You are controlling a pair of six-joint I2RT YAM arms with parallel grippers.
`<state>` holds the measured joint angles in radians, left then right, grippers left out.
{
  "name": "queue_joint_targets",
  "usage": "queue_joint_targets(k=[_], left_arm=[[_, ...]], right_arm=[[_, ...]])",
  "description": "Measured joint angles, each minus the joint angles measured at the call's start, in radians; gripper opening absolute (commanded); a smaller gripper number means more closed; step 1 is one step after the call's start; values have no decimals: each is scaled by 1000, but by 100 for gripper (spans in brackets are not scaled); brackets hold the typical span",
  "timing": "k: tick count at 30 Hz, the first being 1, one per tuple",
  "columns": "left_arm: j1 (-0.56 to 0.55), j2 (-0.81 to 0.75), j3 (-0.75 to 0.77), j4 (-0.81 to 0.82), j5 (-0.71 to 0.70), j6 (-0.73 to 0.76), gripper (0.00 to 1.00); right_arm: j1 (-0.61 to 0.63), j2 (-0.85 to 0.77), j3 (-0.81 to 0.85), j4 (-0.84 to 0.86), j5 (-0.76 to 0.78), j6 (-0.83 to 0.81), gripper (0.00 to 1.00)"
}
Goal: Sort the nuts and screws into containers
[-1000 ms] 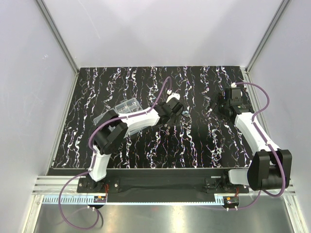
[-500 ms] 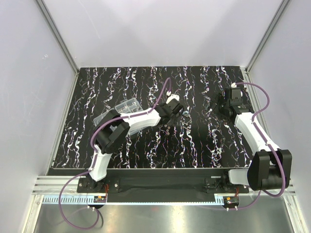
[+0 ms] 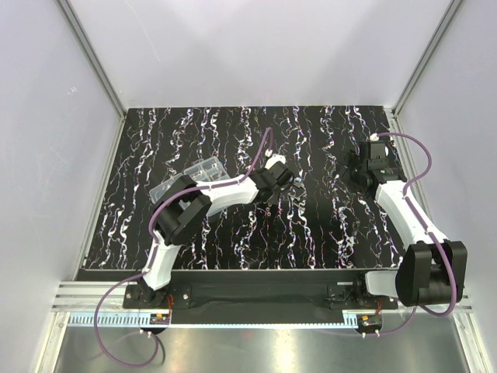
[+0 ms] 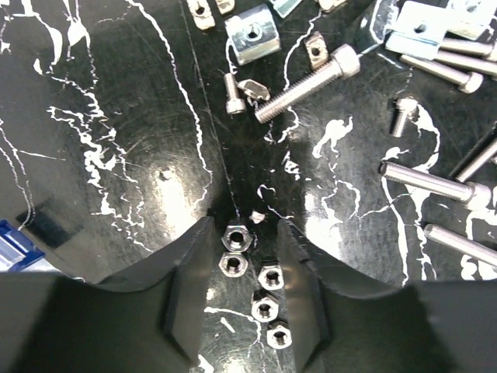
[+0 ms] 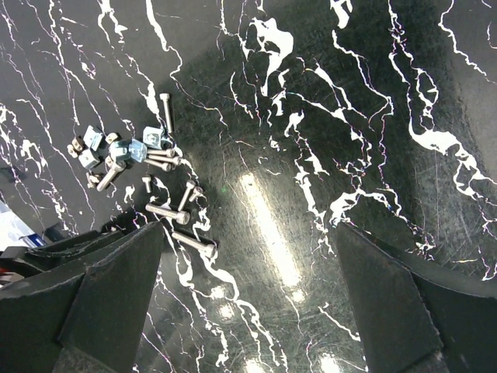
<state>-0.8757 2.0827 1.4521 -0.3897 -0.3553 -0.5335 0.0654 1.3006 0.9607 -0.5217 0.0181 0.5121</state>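
The left gripper (image 4: 245, 227) is narrow but not closed; five nuts (image 4: 270, 277) lie in two short rows between its fingers. Screws (image 4: 307, 74) lie just beyond. The right gripper (image 5: 248, 231) is wide and holds nothing. The box (image 3: 196, 172) stands further left.

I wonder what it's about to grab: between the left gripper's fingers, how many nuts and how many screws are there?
Hex nuts: 5
Screws: 0, all lie beyond the left gripper
Total: 5
A pale speck at the fingertips is too small to name.
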Motion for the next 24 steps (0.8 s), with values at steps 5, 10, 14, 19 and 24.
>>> queue_joint_targets(k=[5, 10, 14, 19, 24], left_arm=[[-2, 0, -6, 16, -2, -14, 29], [-2, 0, -11, 24, -9, -18, 21], [-3, -5, -24, 47, -20, -18, 19], [-1, -24, -50, 56, -24, -17, 19], [-1, -47, -63, 42, -26, -13, 19]], right_arm=[[0, -13, 0, 0, 8, 0, 100], [0, -15, 0, 0, 18, 0, 100], [0, -15, 0, 0, 19, 0, 100], [0, -15, 0, -1, 24, 0, 100], [0, -15, 0, -2, 25, 0, 100]])
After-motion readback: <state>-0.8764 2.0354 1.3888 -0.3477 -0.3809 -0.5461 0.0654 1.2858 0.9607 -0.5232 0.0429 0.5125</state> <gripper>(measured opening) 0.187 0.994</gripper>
